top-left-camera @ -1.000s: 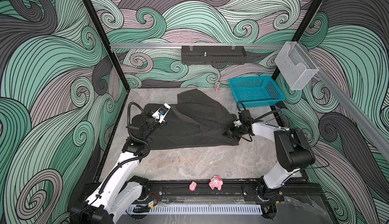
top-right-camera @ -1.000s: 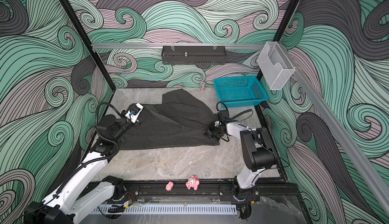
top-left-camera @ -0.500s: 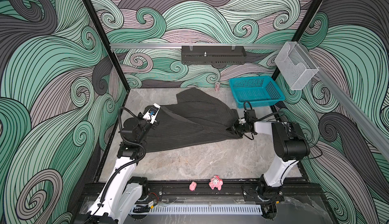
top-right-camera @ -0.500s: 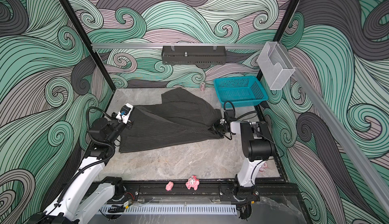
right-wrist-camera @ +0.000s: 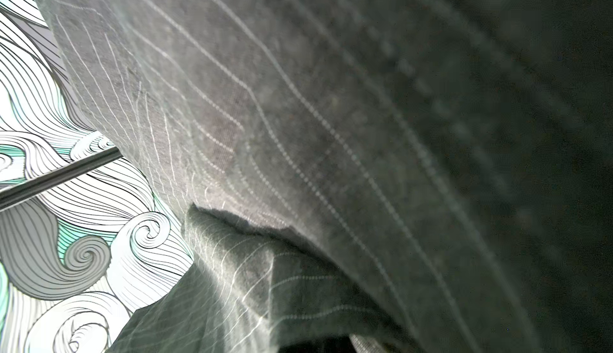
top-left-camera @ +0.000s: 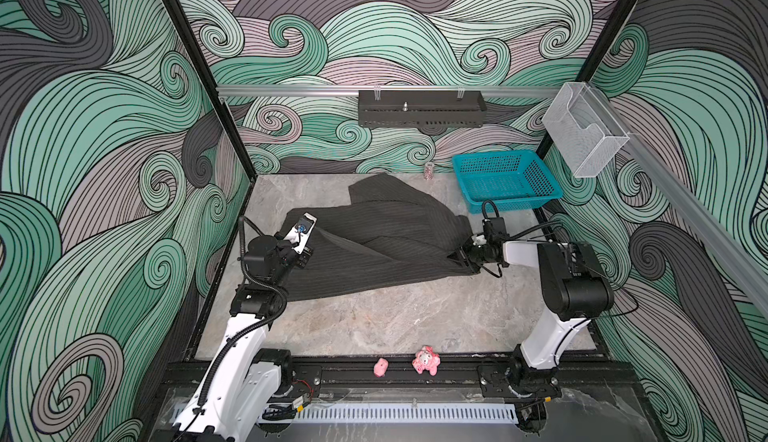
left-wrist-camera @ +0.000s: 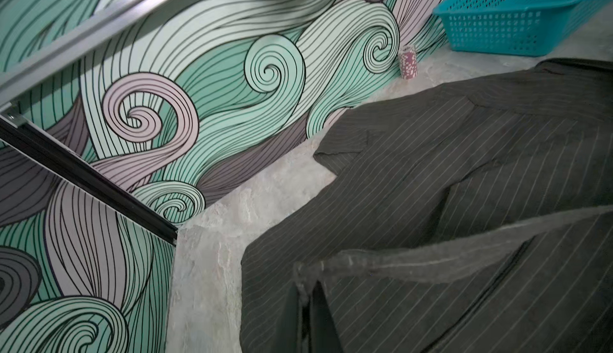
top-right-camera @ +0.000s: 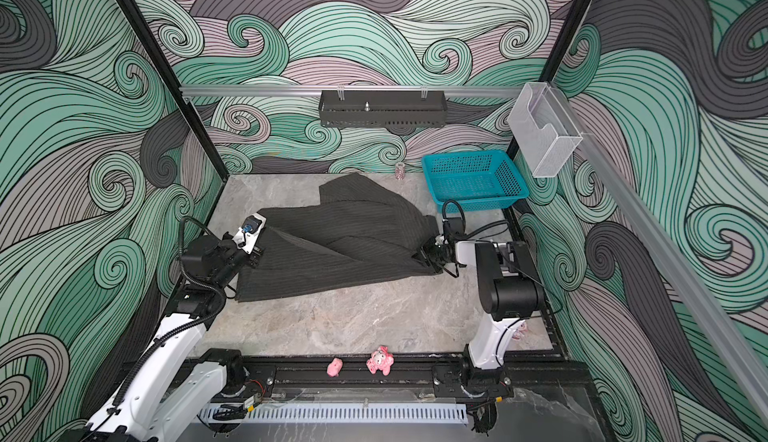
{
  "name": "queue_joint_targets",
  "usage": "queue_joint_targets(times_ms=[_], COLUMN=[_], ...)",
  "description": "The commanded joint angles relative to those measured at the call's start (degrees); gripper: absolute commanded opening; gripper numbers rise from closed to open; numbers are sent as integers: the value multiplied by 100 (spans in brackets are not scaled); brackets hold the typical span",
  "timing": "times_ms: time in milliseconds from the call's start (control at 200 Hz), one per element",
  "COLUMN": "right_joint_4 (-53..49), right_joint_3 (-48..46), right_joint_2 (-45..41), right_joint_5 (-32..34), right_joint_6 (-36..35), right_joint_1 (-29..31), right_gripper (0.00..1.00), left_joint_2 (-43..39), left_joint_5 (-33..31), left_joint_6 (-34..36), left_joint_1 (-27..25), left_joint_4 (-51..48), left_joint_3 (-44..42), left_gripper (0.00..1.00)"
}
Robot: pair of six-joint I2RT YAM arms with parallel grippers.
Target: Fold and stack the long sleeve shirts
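Left claw [top-left-camera: 308, 254] is clamped tight on the left-hand edge of the shirt [top-left-camera: 386, 236]. In its wrist view the jaws show at the bottom edge, and the fabric climbs to them in a raised ridge. Right claw [top-left-camera: 462, 256] is closed too, with the shirt's right end bunched to a point inside it. Its wrist camera shows almost nothing except pinstriped shirt [right-wrist-camera: 298, 102].

Over the last second I've drawn the two arms apart. The left one went out toward the side wall and the right one edged slightly back toward the teal basket [top-left-camera: 505, 178]. The shirt lay slack with a level front hem a second ago. Now it is stretched between the claws, and that hem runs at a slant across the desk [top-left-camera: 374, 323], nearer the front rail on the left than on the right. A long crease has come up through the middle. A flap at the back reaches toward the rear wall, apparently unmoved.

My read is that this is the spreading step, not a fold yet. The tension has taken out much of the slack, but the body is still layered on itself, so I judge the task to be early. The shirt lies across the back half of the desk, just beside the basket and not in it, and nothing is stacked.
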Motion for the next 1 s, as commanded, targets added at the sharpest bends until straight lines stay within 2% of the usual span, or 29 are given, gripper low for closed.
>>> queue_joint_targets(times_ms=[0, 60, 130, 220, 260, 305, 330, 485, 595, 710, 811, 916, 996], right_joint_4=[-685, -731, -735, -754, -801, -875, -925, -1420, -1657, -1885, -1913, -2004, -2157], right_joint_3=[-243, -339, -453, -549, -558, -554, -549, -468, -411, -406, -426, -413, -351], right_joint_2=[-159, -255, -376, -486, -527, -596, -643, -1070, -1310, -1391, -1450, -1589, -1721], right_joint_5=[337, 319, 336, 330, 319, 313, 319, 354, 425, 451, 426, 450, 497], right_joint_6=[-215, -252, -262, -263, -285, -323, -348, -546, -694, -785, -795, -851, -924], right_joint_1=[73, 121, 165, 188, 188, 188, 188, 188, 181, 180, 179, 179, 179], right_gripper=[7, 11, 15, 24, 27, 30, 31, 37, 38, 38, 38, 38, 39], left_joint_2=[106, 118, 93, 14, -37, -92, -131, -283, -254, 88, 718, 1417, 1781], left_joint_5=[-131, -104, -116, -180, -292, -402, -495, -1074, -948, -1136, -1851, -1545, -1163], left_joint_6=[-4, -17, -60, -80, -109, -105, -113, -381, -816, -2328, -4082, -5124, -5722], left_joint_1=[-11, -26, -29, -25, -24, -29, -29, -29, -27, -29, -13, -5, 15], left_joint_4=[-430, -469, -525, -693, -755, -837, -871, -1152, -1584, -2397, -3706, -4873, -5087], left_joint_3=[216, 229, 253, 327, 357, 389, 396, 574, 874, 1527, 2277, 2732, 2635], left_gripper=[1, 10, 28, 46, 61, 83, 88, 90, 85, 76, 66, 66, 71])
